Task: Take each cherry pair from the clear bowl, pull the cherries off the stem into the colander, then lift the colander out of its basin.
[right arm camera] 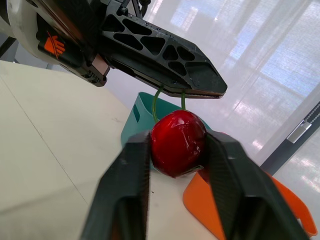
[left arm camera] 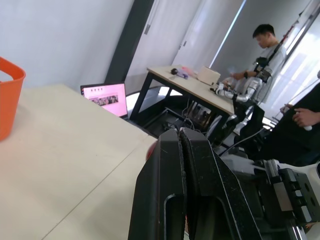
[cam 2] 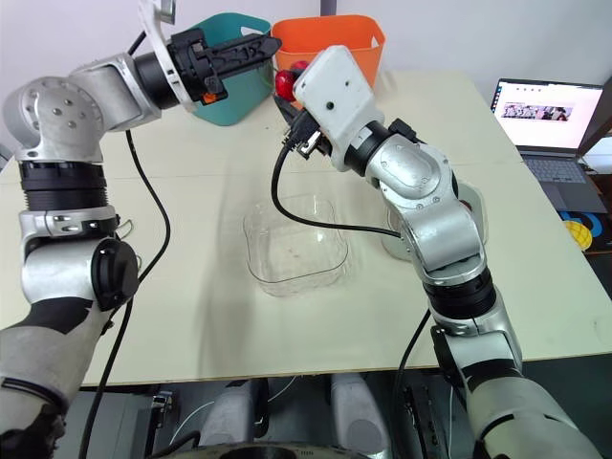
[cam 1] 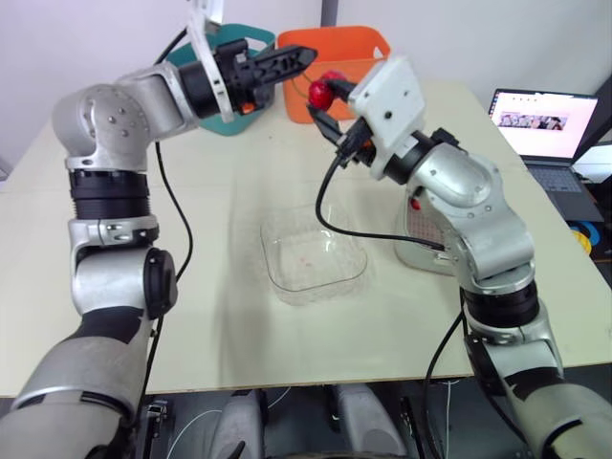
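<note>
Nearest on the pale beige tabletop (cam 1: 191, 287) sits the square clear plastic bowl (cam 1: 316, 253), with a few faint reddish specks on its bottom. Just to its right, mostly hidden behind the right arm, stands a white vessel (cam 1: 421, 258) with something red inside (what exactly cannot be made out). Farther back, both arms are raised and meet in the air. The right gripper (right arm camera: 178, 146) has its two black fingers clamped on either side of a glossy red cherry (right arm camera: 177, 131), with another patch of darker red showing just behind it. Two thin green stems (right arm camera: 156, 102) rise from the fruit into the tips of the left gripper (cam 1: 304, 55), whose fingers are pressed tight together on them. Behind the grippers, at the far edge of the table, a teal plastic tub (cam 2: 239, 100) and an orange plastic tub (cam 1: 359, 43) stand side by side. An open laptop (cam 1: 545, 129) sits off to the far right, and a person (left arm camera: 265, 55) stands at another table beyond.
</note>
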{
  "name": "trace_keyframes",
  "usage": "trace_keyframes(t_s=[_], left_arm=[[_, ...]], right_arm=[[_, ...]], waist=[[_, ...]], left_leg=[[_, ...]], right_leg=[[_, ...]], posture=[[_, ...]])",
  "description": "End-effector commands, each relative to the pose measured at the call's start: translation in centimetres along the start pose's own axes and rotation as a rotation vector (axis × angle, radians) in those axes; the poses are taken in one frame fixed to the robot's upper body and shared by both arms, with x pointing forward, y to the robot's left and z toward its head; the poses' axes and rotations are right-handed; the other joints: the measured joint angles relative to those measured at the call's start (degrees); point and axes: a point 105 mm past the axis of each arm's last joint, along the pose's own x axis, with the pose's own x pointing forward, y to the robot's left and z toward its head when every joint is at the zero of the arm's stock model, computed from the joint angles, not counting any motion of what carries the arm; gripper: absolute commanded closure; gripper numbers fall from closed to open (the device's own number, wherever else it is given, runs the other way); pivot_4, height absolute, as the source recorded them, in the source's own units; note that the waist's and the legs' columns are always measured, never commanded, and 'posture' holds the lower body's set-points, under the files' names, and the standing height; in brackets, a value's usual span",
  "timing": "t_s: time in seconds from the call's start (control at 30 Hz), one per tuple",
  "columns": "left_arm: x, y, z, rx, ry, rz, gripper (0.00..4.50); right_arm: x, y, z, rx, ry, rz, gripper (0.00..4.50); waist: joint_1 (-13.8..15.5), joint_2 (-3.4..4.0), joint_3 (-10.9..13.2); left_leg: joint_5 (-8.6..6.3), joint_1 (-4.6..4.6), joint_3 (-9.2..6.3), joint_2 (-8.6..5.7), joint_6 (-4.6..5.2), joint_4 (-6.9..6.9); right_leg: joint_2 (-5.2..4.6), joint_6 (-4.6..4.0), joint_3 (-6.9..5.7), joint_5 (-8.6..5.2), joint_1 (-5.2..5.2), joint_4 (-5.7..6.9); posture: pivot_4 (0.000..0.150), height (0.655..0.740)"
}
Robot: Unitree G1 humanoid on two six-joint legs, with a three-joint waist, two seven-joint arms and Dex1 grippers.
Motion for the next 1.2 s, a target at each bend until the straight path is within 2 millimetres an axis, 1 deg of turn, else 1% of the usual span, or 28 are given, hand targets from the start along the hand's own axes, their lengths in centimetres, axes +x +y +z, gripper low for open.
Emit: trace_keyframes(t_s=[0.03, 0.13, 0.17, 0.27, 0.33, 0.37, 0.47, 0.6, 0.67, 0.73, 0.83, 0.93, 1.07, 1.2], left_arm=[[-0.8, -0.8, 1.7, 0.088, -0.038, -0.021, 4.5], [-1.3, -0.3, 2.0, 0.121, -0.036, -0.016, 4.5], [-1.6, -0.2, 2.2, 0.14, -0.028, -0.021, 4.5], [-2.7, -0.6, 1.7, 0.214, 0.032, -0.091, 4.5], [-3.6, -0.9, 1.4, 0.268, 0.073, -0.146, 4.5], [-4.0, -0.9, 1.2, 0.293, 0.097, -0.164, 4.5], [-4.7, -0.9, 0.9, 0.341, 0.147, -0.206, 4.5], [-4.8, -1.5, 0.7, 0.373, 0.197, -0.265, 4.5], [-4.7, -1.7, 0.6, 0.388, 0.215, -0.286, 4.5], [-4.4, -2.2, 0.4, 0.403, 0.232, -0.316, 4.5], [-3.8, -3.1, 0.4, 0.414, 0.235, -0.363, 4.5], [-3.3, -3.7, 0.2, 0.409, 0.233, -0.38, 4.5], [-3.3, -4.2, 0.1, 0.404, 0.235, -0.395, 4.5], [-3.2, -4.7, -0.2, 0.399, 0.235, -0.407, 4.5]], right_arm=[[-0.5, -0.6, 1.3, -0.019, -0.054, -0.015, 1.41], [-1.2, -0.7, 1.5, -0.008, -0.056, 0.01, 0.29], [-1.7, -0.9, 1.7, 0.016, -0.057, 0.024, 0.04], [-2.9, -2.1, 2.1, 0.154, -0.044, 0.056, 0.04], [-3.6, -3.4, 2.0, 0.288, -0.008, 0.081, 0.04], [-4.0, -3.7, 1.7, 0.381, 0.025, 0.126, 0.04], [-5.4, -3.5, 1.8, 0.563, 0.107, 0.296, 0.04], [-6.2, -3.5, 2.8, 0.674, 0.152, 0.441, 0.04], [-5.9, -3.7, 3.3, 0.71, 0.157, 0.471, 0.04], [-5.2, -3.8, 3.7, 0.748, 0.152, 0.493, 0.04], [-4.3, -3.6, 3.6, 0.787, 0.159, 0.515, 0.04], [-3.5, -2.5, 2.9, 0.817, 0.185, 0.55, 0.04], [-2.8, -1.1, 2.6, 0.814, 0.193, 0.587, 0.04], [-2.4, -0.3, 2.5, 0.824, 0.183, 0.611, 0.04]], waist=[[0.0, 0.0, 0.0], [0.0, 0.0, 0.0], [0.0, 0.0, 0.0], [0.0, 0.0, 0.0], [0.0, 0.0, 0.0], [0.0, 0.0, 0.0], [0.1, 0.01, 0.0], [0.0, 0.03, 0.0], [-0.1, 0.03, 0.0], [-0.1, 0.04, 0.0], [0.0, 0.04, 0.0], [0.0, 0.04, 0.0], [0.0, 0.05, 0.0], [0.0, 0.05, 0.0]], left_leg=[[0.0, 0.0, 0.0, 0.0, 0.0, 0.0], [0.0, 0.0, 0.0, 0.0, 0.0, 0.0], [0.0, 0.0, 0.0, 0.0, 0.0, 0.0], [0.0, -0.02, 0.0, -0.01, 0.0, 0.0], [0.0, -0.01, 0.0, 0.0, 0.0, 0.0], [0.0, 0.0, 0.0, 0.0, 0.0, 0.0], [0.0, 0.01, 0.0, 0.0, 0.0, 0.01], [-0.01, 0.0, 0.0, 0.0, 0.01, 0.0], [-0.01, 0.01, 0.03, 0.01, 0.01, 0.0], [-0.01, 0.01, 0.03, 0.01, 0.02, -0.01], [-0.01, 0.0, 0.03, 0.01, 0.02, -0.01], [-0.01, -0.03, 0.02, 0.01, 0.02, 0.0], [-0.01, -0.05, 0.02, 0.01, 0.02, 0.0], [-0.01, -0.03, 0.02, 0.01, 0.02, 0.0]], right_leg=[[0.0, 0.0, 0.0, 0.0, 0.0, 0.0], [0.0, 0.0, 0.0, 0.0, 0.0, 0.0], [0.0, 0.0, 0.0, 0.0, 0.0, 0.0], [-0.01, -0.01, 0.0, 0.0, 0.0, -0.01], [-0.01, -0.02, -0.01, -0.01, 0.01, 0.0], [-0.01, -0.02, 0.0, -0.01, 0.01, 0.0], [-0.02, -0.14, -0.01, -0.07, 0.02, 0.01], [-0.02, -0.22, -0.01, -0.12, 0.02, -0.01], [-0.01, -0.22, 0.01, -0.12, 0.0, -0.01], [0.0, -0.2, 0.01, -0.13, -0.01, 0.0], [0.0, -0.1, 0.01, -0.18, -0.03, 0.0], [-0.01, 0.04, 0.01, -0.2, -0.02, -0.01], [0.0, 0.16, 0.02, -0.13, -0.05, 0.01], [0.0, 0.18, 0.01, -0.13, -0.05, 0.03]], posture=[[0.15, 0.74], [0.15, 0.74], [0.15, 0.74], [0.15, 0.74], [0.15, 0.74], [0.15, 0.74], [0.15, 0.74], [0.15, 0.74], [0.15, 0.74], [0.15, 0.74], [0.15, 0.74], [0.15, 0.74], [0.15, 0.74], [0.15, 0.74]])
